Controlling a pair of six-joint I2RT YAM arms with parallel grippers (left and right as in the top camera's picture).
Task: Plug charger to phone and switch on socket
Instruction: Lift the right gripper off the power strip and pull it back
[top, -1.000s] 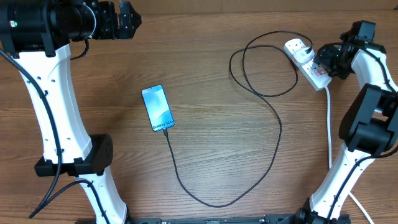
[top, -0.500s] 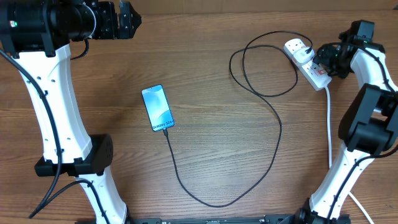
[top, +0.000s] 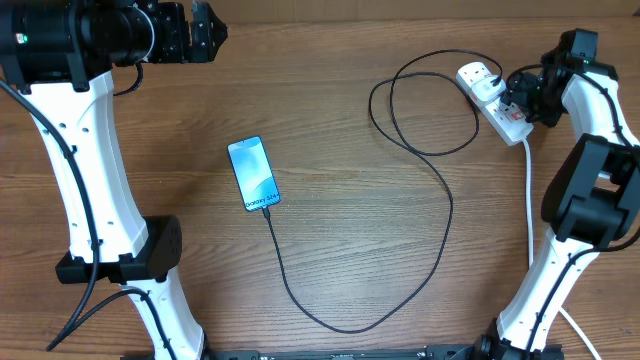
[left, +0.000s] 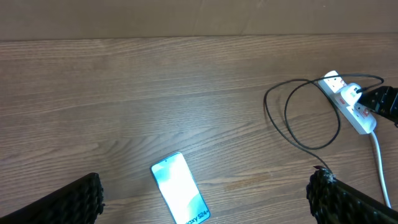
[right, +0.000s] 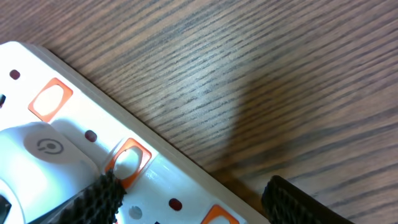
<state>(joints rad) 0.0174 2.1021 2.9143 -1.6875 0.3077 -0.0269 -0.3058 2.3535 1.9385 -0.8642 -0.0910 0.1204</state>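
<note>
Right tool (right: 191, 186) part-open, gripping nothing. It has nudged in over the socket (top: 500, 108) at far right, and one finger (right: 102, 196) is now at an orange switch (right: 127, 158). Reads as the switch press in hand. Charger (top: 440, 190) already runs into the phone (top: 253, 173), mid table (top: 360, 240). Left tool (top: 205, 32) wide open, empty, far left.

The charger (top: 452, 212) runs from the phone (top: 253, 173) to the socket (top: 493, 100) beside the right pincer (top: 516, 97).
</note>
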